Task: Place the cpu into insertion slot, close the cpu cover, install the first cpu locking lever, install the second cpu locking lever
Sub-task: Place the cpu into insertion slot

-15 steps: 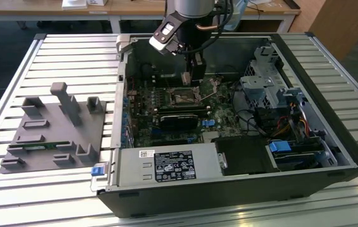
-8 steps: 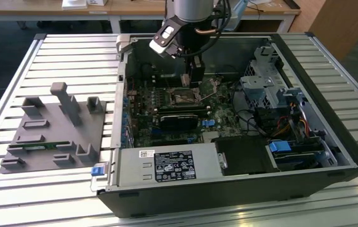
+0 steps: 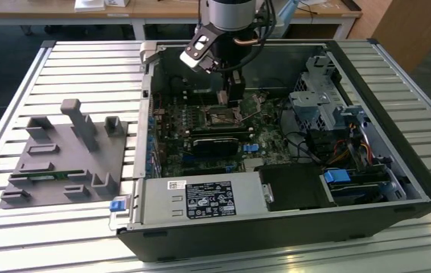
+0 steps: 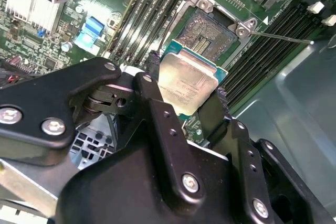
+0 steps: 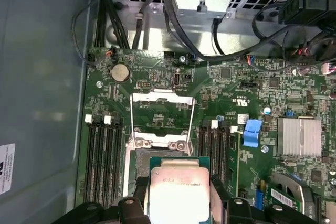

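Note:
My gripper [image 4: 186,86] is shut on the cpu [image 4: 185,74], a flat square chip with a dull grey top on a green base. In both wrist views its black fingers [image 5: 137,190] press on two opposite edges of the cpu [image 5: 177,182]. The chip hangs just above and beside the bare insertion slot [image 4: 210,30], tilted slightly and apart from it. The cpu cover [image 5: 163,115], a silvery frame, is swung open beyond the slot. A thin locking lever [image 4: 278,38] sticks out beside the slot. In the exterior view the gripper [image 3: 234,95] hovers over the insertion slot [image 3: 221,118] inside the open computer case.
Memory slots [image 5: 102,156] flank the slot on both sides. A finned heatsink [image 5: 299,137] and a blue connector [image 5: 252,132] lie nearby, and black cables [image 5: 157,19] run past the drive cage [image 3: 329,102]. A grey fixture block [image 3: 63,153] stands on the table at the exterior view's left.

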